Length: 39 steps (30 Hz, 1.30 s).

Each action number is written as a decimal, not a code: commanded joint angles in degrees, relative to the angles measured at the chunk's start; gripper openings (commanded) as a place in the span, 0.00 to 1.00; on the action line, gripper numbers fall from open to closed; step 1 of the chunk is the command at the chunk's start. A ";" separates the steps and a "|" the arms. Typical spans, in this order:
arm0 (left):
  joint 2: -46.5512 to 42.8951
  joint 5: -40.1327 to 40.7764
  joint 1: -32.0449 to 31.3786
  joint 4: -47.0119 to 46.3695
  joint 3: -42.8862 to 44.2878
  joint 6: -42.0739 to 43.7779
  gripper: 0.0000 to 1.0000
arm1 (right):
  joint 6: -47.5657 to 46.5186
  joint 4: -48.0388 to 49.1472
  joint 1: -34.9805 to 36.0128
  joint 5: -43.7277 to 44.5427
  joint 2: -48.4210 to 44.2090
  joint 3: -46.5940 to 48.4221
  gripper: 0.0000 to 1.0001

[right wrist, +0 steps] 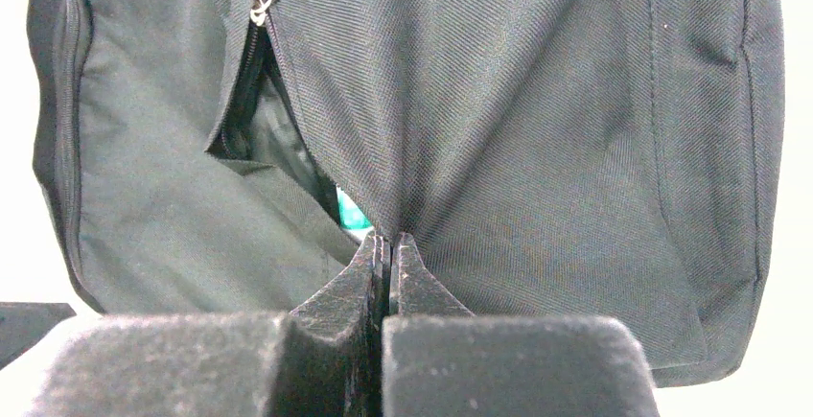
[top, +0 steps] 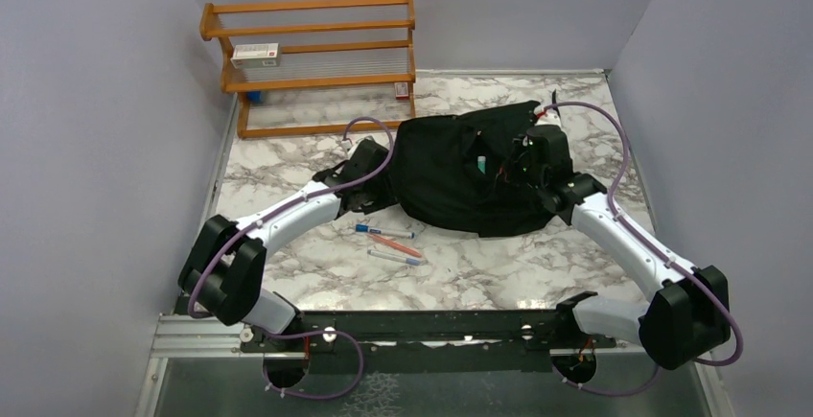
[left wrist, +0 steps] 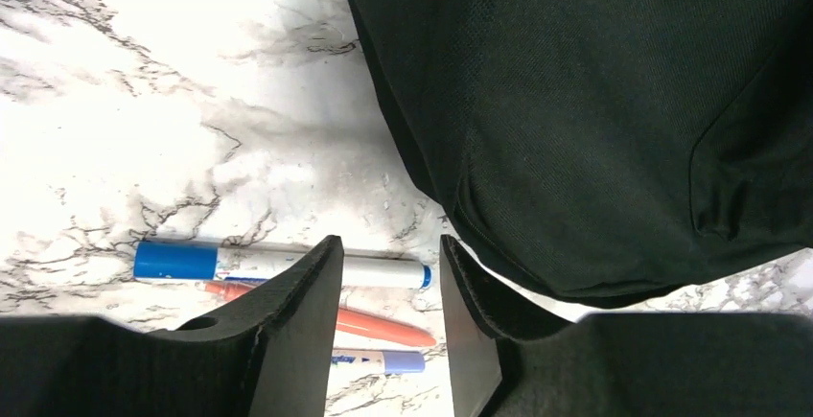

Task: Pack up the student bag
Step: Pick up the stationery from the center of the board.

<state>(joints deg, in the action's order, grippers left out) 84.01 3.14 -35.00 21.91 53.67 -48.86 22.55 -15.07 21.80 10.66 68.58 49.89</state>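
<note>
- Student bag (top: 460, 173): black fabric, lying slumped on the marble-patterned bench (top: 479, 273), right of centre and between the two arms.
- Right tool (right wrist: 386, 240): fingers pressed together on a fold of the bag's fabric at the edge of its opening; the cloth is drawn into taut creases running to the fingertips.
- Bag opening, right wrist view: the zip is parted, with the zipper pull (right wrist: 257, 10) at the top. A teal object (right wrist: 351, 216) shows inside, just above the fingertips.
- Left tool (left wrist: 388, 244): jaws apart with nothing between them, poised over the bench at the bag's left edge, beside the fabric and clear of it.
- Pens: a blue-capped marker (left wrist: 278, 266), an orange pen (left wrist: 374, 326) and a purple-capped pen (left wrist: 383, 361) lie close together on the bench below the left tool, just beside the bag.
- Wooden rack (top: 316, 62): stands at the far left of the bench, well apart from the bag, with a small box on one shelf.
</note>
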 commanded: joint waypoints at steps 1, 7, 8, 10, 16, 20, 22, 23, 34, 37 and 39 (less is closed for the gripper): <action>-2.01 2.65 -0.24 2.41 -0.22 -0.87 0.44 | 0.56 -1.10 0.17 0.68 -0.89 -1.32 0.01; -3.45 2.65 -0.24 3.65 -2.97 -1.45 0.44 | 0.56 -1.20 0.17 1.03 -1.90 -2.12 0.01; -3.68 2.78 -0.24 3.85 -3.38 -1.40 0.44 | 0.69 -1.23 0.17 1.08 -1.95 -2.20 0.01; -4.24 3.37 -0.24 4.75 -3.93 -1.39 0.44 | 0.87 -1.34 0.17 0.74 -2.09 -2.40 0.01; -7.47 6.75 -0.16 8.13 -6.20 -2.79 0.45 | 1.36 -1.22 0.17 -0.28 -2.39 -3.03 0.01; -7.41 7.70 1.44 9.45 -7.44 -5.30 0.46 | 1.47 -0.97 0.17 -0.61 -2.30 -3.14 0.01; -6.36 6.10 3.93 9.64 -7.87 -5.94 0.46 | 1.61 -0.86 0.17 -0.81 -2.08 -3.07 0.01; -5.82 5.38 4.81 9.57 -8.10 -6.28 0.46 | 1.58 -0.75 0.17 -1.05 -2.05 -3.05 0.01; -3.13 2.37 6.53 7.18 -7.99 -6.31 0.47 | 1.45 -1.28 0.17 -0.84 -1.64 -2.48 0.01; -2.63 1.52 6.53 7.19 -8.63 -6.33 0.47 | 1.45 -1.39 0.17 -0.75 -1.69 -2.60 0.01; -2.66 1.15 6.53 7.18 -9.44 -6.63 0.47 | 1.45 -1.28 0.17 -0.73 -1.59 -2.61 0.01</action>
<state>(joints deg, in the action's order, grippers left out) 80.84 6.48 -28.71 29.71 45.91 -55.05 23.81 -14.55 21.80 10.17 67.70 47.70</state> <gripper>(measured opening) 0.471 0.014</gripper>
